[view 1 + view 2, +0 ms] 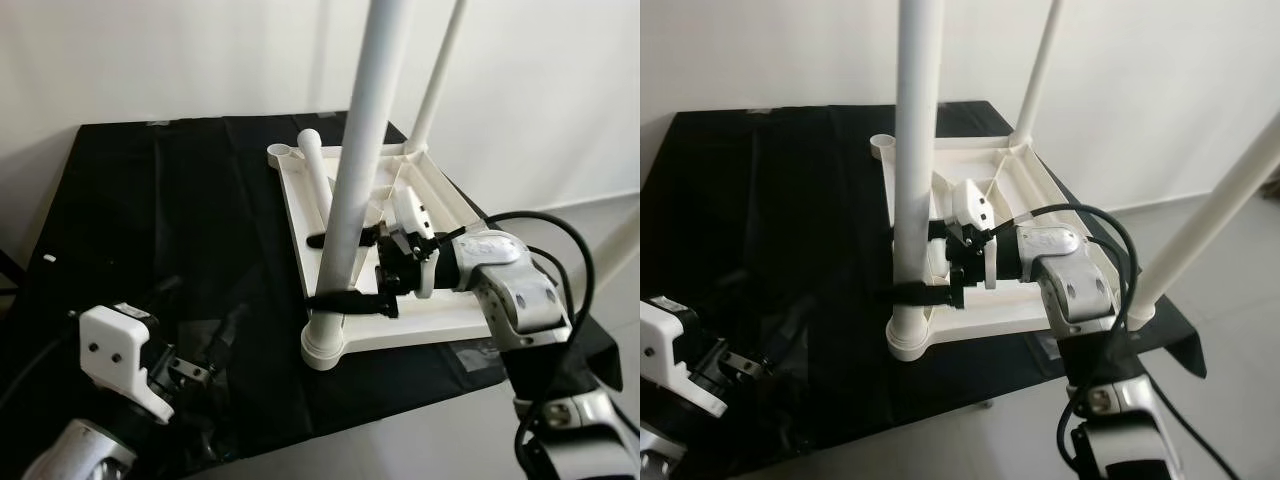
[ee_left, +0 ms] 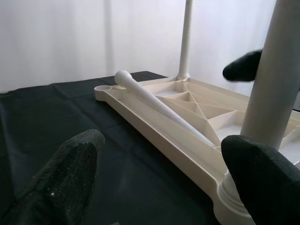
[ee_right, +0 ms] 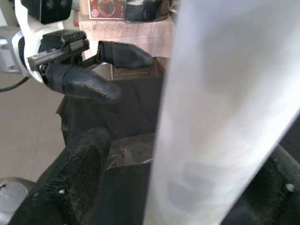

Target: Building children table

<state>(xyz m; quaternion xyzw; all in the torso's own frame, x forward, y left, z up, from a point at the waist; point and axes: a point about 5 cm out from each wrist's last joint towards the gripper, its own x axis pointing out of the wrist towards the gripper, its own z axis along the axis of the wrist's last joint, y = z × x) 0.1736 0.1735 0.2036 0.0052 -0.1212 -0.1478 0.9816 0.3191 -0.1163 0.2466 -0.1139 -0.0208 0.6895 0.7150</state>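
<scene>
the white plastic children's tabletop (image 1: pixel 440 195) lies upside down on a black cloth-covered table (image 1: pixel 150 220), ribbed underside up. white tube legs stand in its corner sockets; the near leg (image 1: pixel 362 150) rises upright from the front-left socket, and a loose white leg (image 1: pixel 318 170) lies across the ribs. the right gripper (image 1: pixel 335 270) is clamped around the near leg low down, one black finger either side. the left gripper (image 1: pixel 215 345) hovers well above the cloth, near the front-left corner, fingers spread and holding nothing.
</scene>
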